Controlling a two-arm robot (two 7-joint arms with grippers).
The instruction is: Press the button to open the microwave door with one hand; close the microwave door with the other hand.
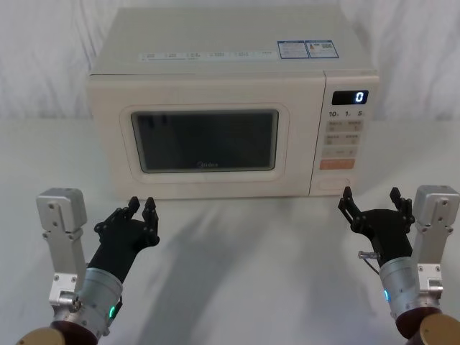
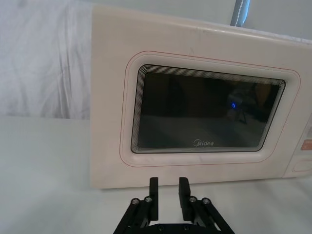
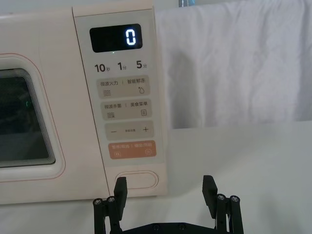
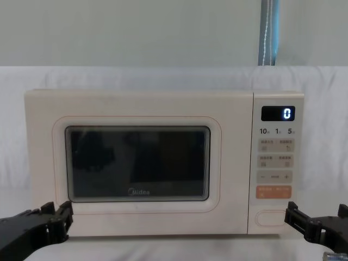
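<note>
At the far centre of the white table stood the microwave, its microwave door shut flush. The button sat at the bottom of the right-hand keypad, just under the orange key. The right gripper hovered near that lower right corner, jaws wide, touching nothing. The left gripper waited near the door's lower left, jaws narrow, empty. Judgement: the button looked a stiff sprung key needing a firm, square push from one fingertip; the light oven might slide back. The door, a rigid hinged panel, should be pushed on its cream frame, not the glass.
</note>
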